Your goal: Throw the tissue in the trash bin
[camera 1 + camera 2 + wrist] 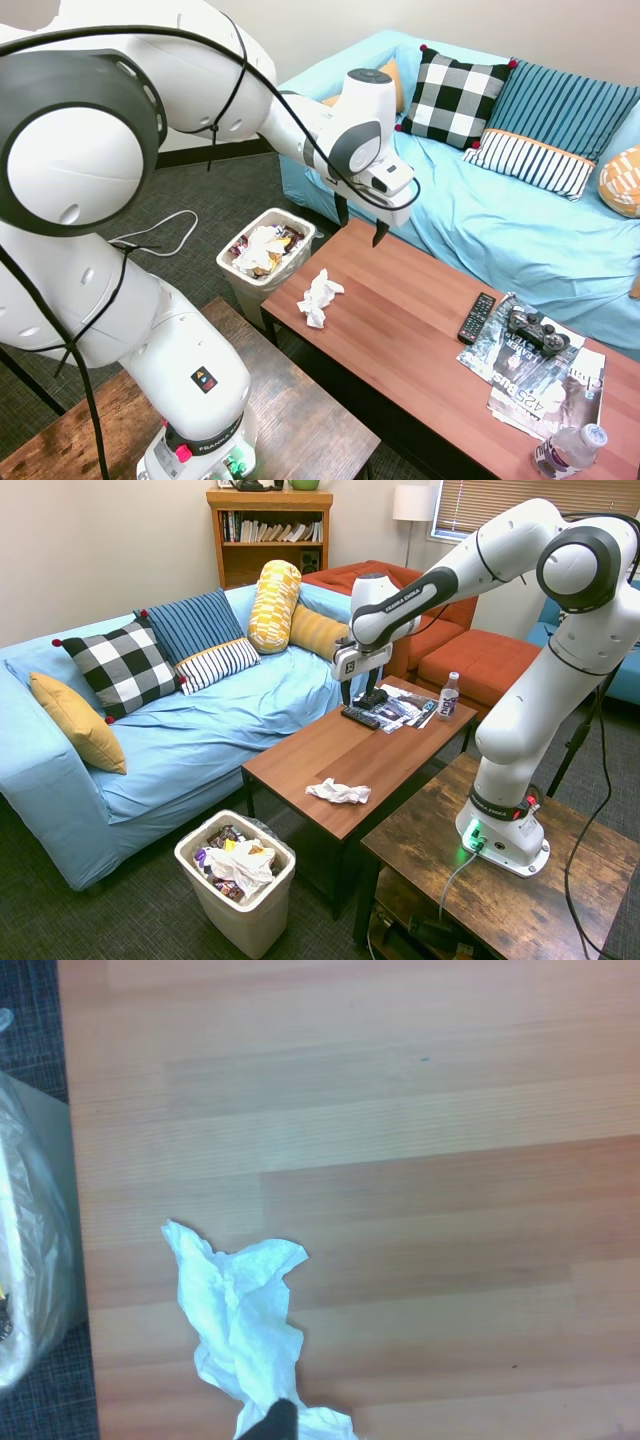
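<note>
on the wooden tabletop (420, 320) the tissue (319, 296) lies loose near the end by the trash bin (262, 252), at about seven o'clock below the raised gripper (361, 225), whose fingers hang spread wide and empty, its long axis running toward the tabletop's near edge.

My robot arm (560, 610) was white and round, with grey rings at its joints. Black cables ran along it. Its gripper (361, 225) had two dark fingers.
</note>
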{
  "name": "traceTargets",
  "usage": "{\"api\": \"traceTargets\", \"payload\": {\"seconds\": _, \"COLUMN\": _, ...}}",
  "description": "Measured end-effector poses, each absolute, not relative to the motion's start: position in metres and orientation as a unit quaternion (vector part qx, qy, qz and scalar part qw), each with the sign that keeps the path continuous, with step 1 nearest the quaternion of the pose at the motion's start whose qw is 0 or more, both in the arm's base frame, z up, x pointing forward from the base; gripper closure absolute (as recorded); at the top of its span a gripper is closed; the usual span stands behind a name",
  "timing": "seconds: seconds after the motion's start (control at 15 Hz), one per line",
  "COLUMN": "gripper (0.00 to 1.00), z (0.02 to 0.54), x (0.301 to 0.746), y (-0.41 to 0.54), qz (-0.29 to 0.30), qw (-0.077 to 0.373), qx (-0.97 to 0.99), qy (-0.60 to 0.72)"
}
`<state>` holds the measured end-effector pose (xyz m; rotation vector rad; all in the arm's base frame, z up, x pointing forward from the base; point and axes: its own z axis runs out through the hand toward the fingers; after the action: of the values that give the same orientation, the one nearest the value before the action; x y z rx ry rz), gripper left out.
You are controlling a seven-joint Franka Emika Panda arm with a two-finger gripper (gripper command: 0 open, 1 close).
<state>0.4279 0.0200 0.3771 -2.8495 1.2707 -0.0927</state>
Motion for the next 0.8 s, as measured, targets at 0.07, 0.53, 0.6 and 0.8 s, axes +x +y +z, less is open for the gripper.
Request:
{"api": "traceTargets", "payload": {"seconds": 0.07, "gripper": 0.0, "z": 0.377, "x": 0.429, "y": 0.02, "qz": -0.029, "qw": 0.011, "qx": -0.912, "qy": 0.408}}
{"api": "traceTargets", "payload": {"seconds": 0.53, "gripper": 0.0, "z": 0.301, "x": 0.444, "y": 0.055, "qz": 0.003, "qw": 0.02, "qx": -0.929, "qy": 0.37}}
{"api": "traceTargets", "payload": {"seconds": 0.6, "gripper": 0.0, "z": 0.285, "x": 0.444, "y": 0.062, "qz": 0.01, "qw": 0.021, "qx": -0.934, "qy": 0.356}}
{"api": "traceTargets", "payload": {"seconds": 0.8, "gripper": 0.0, "z": 0.242, "x": 0.436, "y": 0.08, "qz": 0.029, "qw": 0.023, "qx": -0.948, "qy": 0.317}}
